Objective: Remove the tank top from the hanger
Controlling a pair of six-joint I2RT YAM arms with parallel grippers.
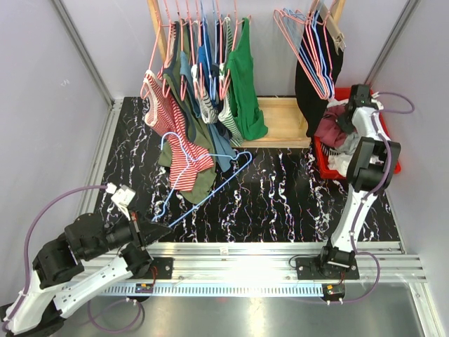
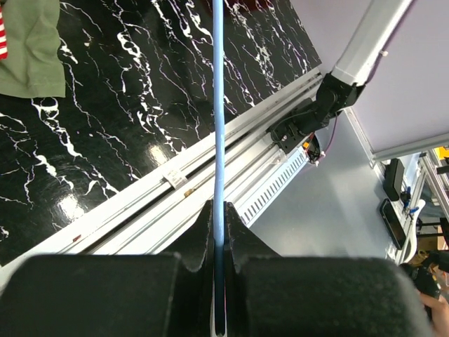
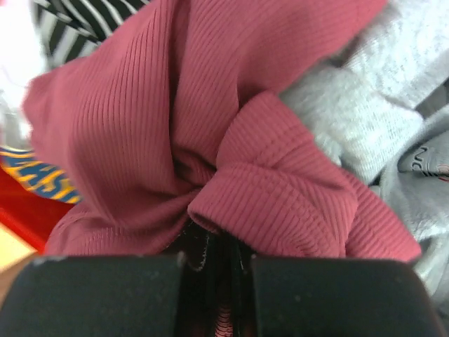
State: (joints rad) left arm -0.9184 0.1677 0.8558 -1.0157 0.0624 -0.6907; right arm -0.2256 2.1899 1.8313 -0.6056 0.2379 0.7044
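Left wrist: left jaws clamp one blue hanger [image 2: 218, 126]; right jaws pinch one maroon tank top [image 3: 210, 126].

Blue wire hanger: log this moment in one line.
left fingers: shut on blue wire hanger | right fingers: shut on maroon ribbed top

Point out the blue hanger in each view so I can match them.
Top external: blue hanger lower centre-left, running diagonally to the left gripper.
Left wrist: upright bar at centre, clamped.
Right wrist: not in it.
Shared landmark: black marbled table, top and left wrist only.
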